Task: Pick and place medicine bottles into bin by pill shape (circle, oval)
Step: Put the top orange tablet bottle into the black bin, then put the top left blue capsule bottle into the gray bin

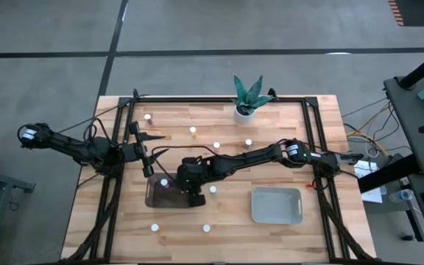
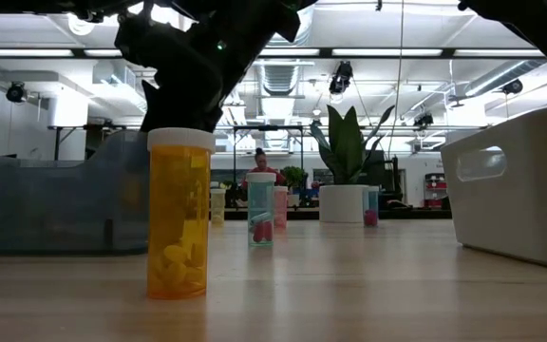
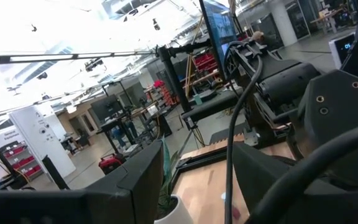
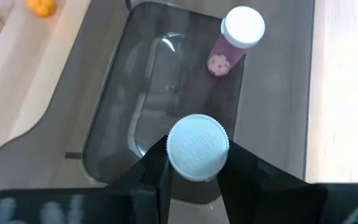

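Note:
My right gripper (image 4: pixel 196 169) is part open around a white-capped medicine bottle (image 4: pixel 197 147) over the dark translucent bin (image 4: pixel 166 81), at that bin's right end in the high view (image 1: pixel 194 191). One bottle with pink pills (image 4: pixel 234 38) stands inside the dark bin (image 1: pixel 153 197). The pale grey-green bin (image 1: pixel 277 205) lies to the right and holds nothing that shows. Several more bottles stand on the table, among them an orange one (image 2: pixel 179 214) and a teal one (image 2: pixel 261 209). My left gripper (image 1: pixel 147 151) is open and empty, left of the dark bin. My right gripper has the bottle's white cap between its two fingers (image 4: pixel 157 171), not yet pinching it. The fingers come from above, pointing down. The bottle stands upright with its cap up, inside the dark bin's outline; whether its base touches the bin floor I cannot tell.
A white pot with a green plant (image 1: pixel 247 99) stands at the table's far edge. Loose bottles (image 1: pixel 213 190) stand near the far side (image 1: pixel 193 131) (image 1: pixel 248 143), beside the dark bin and near the front edge (image 1: pixel 154 227) (image 1: pixel 206 228). Black frame rails run along both sides.

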### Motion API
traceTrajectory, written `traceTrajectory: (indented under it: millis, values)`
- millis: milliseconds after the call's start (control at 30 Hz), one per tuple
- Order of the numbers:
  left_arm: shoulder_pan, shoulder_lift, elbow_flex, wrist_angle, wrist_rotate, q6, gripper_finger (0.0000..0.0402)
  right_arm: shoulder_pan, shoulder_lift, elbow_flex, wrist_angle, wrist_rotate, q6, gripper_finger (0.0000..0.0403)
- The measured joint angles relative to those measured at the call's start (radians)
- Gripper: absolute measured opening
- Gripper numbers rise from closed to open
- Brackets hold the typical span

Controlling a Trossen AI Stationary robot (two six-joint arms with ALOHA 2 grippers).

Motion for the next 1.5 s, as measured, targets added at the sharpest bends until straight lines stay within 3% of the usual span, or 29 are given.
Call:
traceTrajectory:
  millis: [400,967,1500]
  values:
    - [0.0,0.001,0.0,0.0,0.0,0.0,0.0176,-0.007,0.0,0.0,-0.007,0.001,0.01,0.0133]
    - [0.0,0.0,0.0,0.001,0.0,0.0,0.0176,-0.006,-0.013,0.012,-0.017,0.001,0.006,0.0136]
    - [0.0,0.0,0.0,0.0,0.0,-0.004,0.0176,0.008,-0.171,0.016,-0.276,0.002,0.065,0.0118]
